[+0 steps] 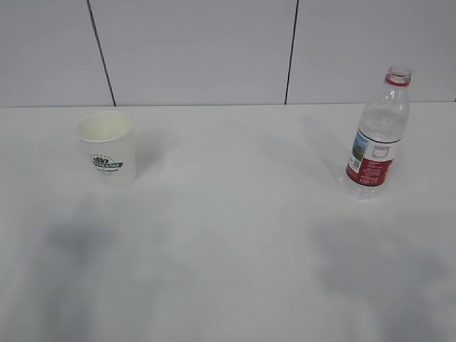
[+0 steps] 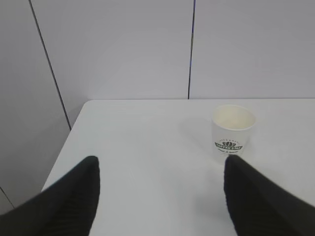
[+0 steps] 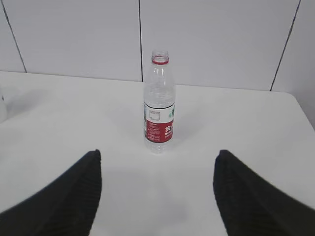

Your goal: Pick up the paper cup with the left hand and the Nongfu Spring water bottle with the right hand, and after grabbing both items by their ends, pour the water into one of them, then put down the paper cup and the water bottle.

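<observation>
Ribbed black left claw [image 2: 160, 196] and right claw [image 3: 157, 191] spread apart, tapered paper cup [image 1: 107, 146], clear plastic bottle [image 1: 377, 135] upright.

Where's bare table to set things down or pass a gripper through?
The widest bare stretch lies between the paper cup and the water bottle, and the whole near half of the table is bare too. A narrower strip runs behind both, up to the wall. Nowhere is crowded.
</observation>
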Available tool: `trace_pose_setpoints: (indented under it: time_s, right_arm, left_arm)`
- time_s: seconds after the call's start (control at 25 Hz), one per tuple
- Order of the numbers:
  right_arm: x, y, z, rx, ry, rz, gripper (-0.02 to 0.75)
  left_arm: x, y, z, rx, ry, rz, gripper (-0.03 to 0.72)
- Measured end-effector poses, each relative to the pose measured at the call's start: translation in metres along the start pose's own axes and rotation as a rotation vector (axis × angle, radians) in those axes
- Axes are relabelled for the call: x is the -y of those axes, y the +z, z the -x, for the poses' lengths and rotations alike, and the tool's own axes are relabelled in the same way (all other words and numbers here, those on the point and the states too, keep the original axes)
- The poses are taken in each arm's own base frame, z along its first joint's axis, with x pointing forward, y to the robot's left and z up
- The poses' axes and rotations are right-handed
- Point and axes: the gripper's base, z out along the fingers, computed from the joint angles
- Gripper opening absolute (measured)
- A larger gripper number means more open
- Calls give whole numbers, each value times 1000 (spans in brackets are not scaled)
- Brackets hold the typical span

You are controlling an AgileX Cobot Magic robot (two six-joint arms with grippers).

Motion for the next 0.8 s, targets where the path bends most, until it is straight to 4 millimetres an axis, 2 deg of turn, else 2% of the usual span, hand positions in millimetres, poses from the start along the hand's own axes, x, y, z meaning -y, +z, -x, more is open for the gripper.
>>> trace_pose_setpoints:
  time_s: [0.44,0.8]
  right_arm:
    - [3,20,14,11,3,-10,533]
    - [7,35,23,17,-56,-41,533]
  left_arm:
    - [1,21,11,22,8,-1,579]
    - [1,47,16,-19,24,5,579]
